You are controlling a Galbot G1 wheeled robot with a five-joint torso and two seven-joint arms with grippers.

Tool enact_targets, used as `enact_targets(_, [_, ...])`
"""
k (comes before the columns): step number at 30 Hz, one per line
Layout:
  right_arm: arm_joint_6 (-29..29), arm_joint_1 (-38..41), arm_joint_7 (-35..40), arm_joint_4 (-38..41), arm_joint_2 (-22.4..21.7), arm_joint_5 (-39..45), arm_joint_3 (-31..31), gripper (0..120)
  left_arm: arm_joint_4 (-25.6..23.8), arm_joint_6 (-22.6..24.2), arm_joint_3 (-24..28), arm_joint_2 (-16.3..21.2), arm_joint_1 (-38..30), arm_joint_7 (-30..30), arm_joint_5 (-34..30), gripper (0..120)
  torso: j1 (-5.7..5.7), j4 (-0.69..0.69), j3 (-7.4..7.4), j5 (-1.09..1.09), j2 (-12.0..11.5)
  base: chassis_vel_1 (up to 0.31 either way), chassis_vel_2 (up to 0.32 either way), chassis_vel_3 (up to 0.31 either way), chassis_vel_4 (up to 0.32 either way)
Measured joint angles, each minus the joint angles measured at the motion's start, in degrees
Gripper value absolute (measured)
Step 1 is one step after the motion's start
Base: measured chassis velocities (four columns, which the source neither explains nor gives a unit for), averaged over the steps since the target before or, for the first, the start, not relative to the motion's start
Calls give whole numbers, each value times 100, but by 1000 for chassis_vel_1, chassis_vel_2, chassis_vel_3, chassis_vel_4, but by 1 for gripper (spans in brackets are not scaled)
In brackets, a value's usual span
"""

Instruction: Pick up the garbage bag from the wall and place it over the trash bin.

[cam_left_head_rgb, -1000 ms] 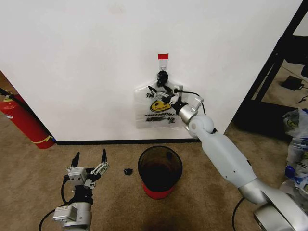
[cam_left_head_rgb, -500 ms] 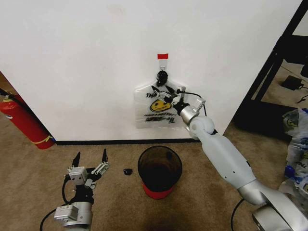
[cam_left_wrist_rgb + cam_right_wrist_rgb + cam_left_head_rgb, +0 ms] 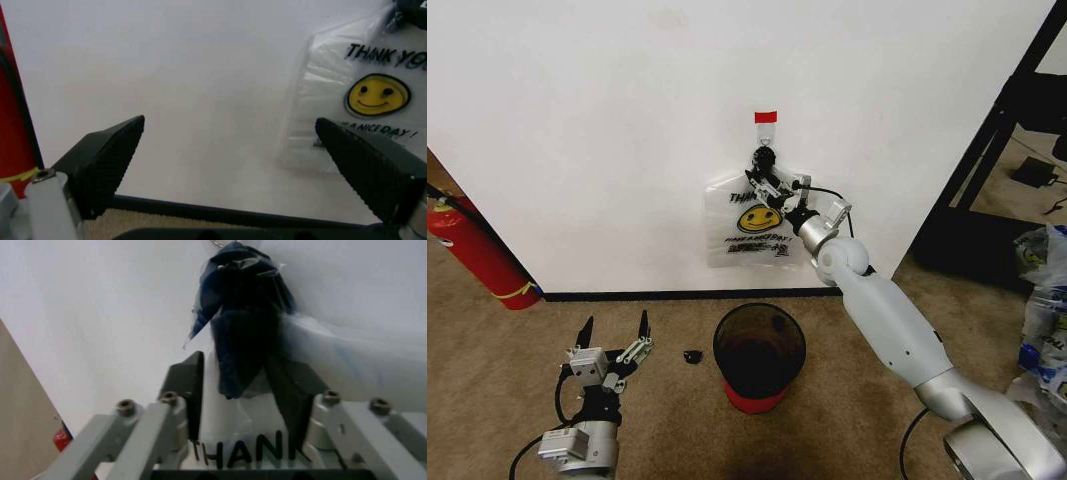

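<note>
The garbage bag (image 3: 745,225), with its yellow smiley and black print, hangs flat on the white wall (image 3: 607,130) under a red tape strip (image 3: 766,117). Its dark blue handles (image 3: 243,325) are bunched at the hook. My right gripper (image 3: 767,182) is stretched out to the wall at those handles. In the right wrist view it (image 3: 243,362) is closing, its black fingers (image 3: 193,390) on either side of the bunch's lower end. The black trash bin (image 3: 759,350) with a red base stands on the carpet below. My left gripper (image 3: 614,335) waits open low at the left, and it (image 3: 229,122) faces the wall.
A red fire extinguisher (image 3: 477,250) leans by the wall at the left. A small black object (image 3: 693,356) lies on the carpet beside the bin. A black shelf frame (image 3: 997,140) and stuffed clear bags (image 3: 1042,300) stand at the right.
My right gripper has shifted a little and begun to close at the bunched handles under the hook. The left arm has not moved.
</note>
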Motion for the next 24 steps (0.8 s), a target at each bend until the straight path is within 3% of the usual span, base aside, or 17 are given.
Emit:
enact_targets(9, [-30,-83,37,84,-52,0,5,1,9,1,34,4,-33,2,-2,100,0,0,0,0,0,0,0,0,0])
enact_targets(24, [-30,-409,148,614,-289,62,42,0,-12,-10,33,-2,-12,1,-9,100,0,0,0,1,0,0,0,0,0])
